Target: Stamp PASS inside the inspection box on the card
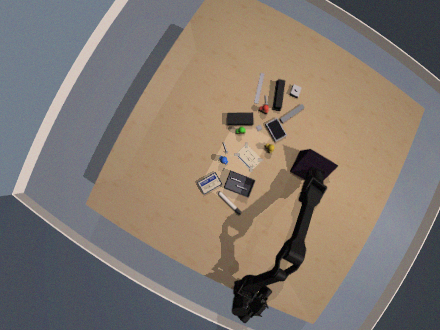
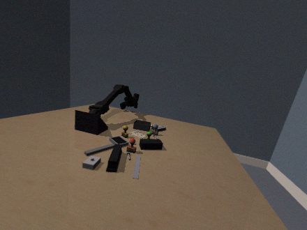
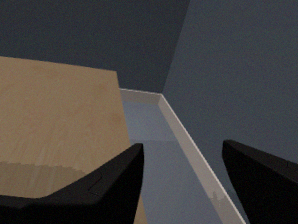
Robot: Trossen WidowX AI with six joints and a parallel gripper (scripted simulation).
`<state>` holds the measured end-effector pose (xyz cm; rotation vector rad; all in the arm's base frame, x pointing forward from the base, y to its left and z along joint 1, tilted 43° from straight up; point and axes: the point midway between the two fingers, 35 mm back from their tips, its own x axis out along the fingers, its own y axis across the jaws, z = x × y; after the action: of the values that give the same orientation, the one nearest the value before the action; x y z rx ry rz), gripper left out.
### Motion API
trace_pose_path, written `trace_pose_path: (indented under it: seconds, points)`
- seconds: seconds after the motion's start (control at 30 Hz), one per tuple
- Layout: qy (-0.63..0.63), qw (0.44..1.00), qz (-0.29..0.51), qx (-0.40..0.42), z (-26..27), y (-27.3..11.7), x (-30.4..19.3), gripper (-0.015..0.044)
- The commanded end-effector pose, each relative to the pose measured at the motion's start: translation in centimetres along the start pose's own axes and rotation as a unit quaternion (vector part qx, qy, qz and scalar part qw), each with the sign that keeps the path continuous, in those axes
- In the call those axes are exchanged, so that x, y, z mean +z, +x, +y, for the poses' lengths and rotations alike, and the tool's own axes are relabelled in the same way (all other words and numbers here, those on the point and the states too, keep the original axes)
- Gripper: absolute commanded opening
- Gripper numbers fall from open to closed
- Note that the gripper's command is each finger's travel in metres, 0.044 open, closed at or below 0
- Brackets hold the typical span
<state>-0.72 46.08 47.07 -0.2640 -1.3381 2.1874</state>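
My gripper (image 1: 257, 306) (image 3: 182, 149) is open and empty, high near the table's edge, far from the stamps. Four knobbed stamps stand on the table: red (image 1: 265, 108) (image 2: 132, 141), green (image 1: 242, 130) (image 2: 149, 134), blue (image 1: 224, 160) (image 2: 155, 127) and yellow (image 1: 271, 148) (image 2: 125, 128). Which one reads PASS cannot be told. The pale card (image 1: 248, 156) (image 2: 138, 134) lies between the blue and yellow stamps. Its marks are too small to read. The open ink pad (image 1: 275, 129) (image 2: 118, 141), dark in a grey case, lies between the red and yellow stamps.
Black blocks (image 1: 240, 119) (image 1: 279, 95), a grey bar (image 1: 292, 113), a flat strip (image 1: 259, 88) and a small pale box (image 1: 295, 91) lie around the pad. A dark tray (image 1: 239, 183), a blue-labelled case (image 1: 209, 183) and a white marker (image 1: 229, 202) lie beyond the card.
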Motion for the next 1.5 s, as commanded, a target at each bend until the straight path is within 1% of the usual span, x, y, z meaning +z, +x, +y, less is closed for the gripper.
trace_pose_path:
  seconds: [0.0,0.23,0.33,0.43,0.6,0.7,0.93,1.17,1.33,1.47]
  points:
    - [0.053,0.994,0.080,-0.047,-1.4,-4.6,-3.3,0.0215]
    - [0.121,0.963,0.201,-0.132,-3.1,-14.2,-7.7,0.0215]
    - [0.146,0.942,0.249,-0.169,-3.3,-18.7,-9.0,0.0215]
    - [0.171,0.922,0.286,-0.198,-3.2,-22.4,-9.9,0.0215]
    - [0.232,0.868,0.354,-0.261,-2.1,-30.3,-11.1,0.0215]
    - [0.271,0.833,0.384,-0.292,-1.0,-34.2,-11.4,0.0215]
    - [0.362,0.732,0.445,-0.367,3.2,-44.3,-11.8,0.0215]
    - [0.440,0.616,0.489,-0.434,9.2,-53.5,-10.7,0.0215]
    - [0.492,0.526,0.506,-0.474,14.4,-59.1,-9.0,0.0215]
    - [0.545,0.445,0.500,-0.505,19.1,-62.6,-7.1,0.0215]
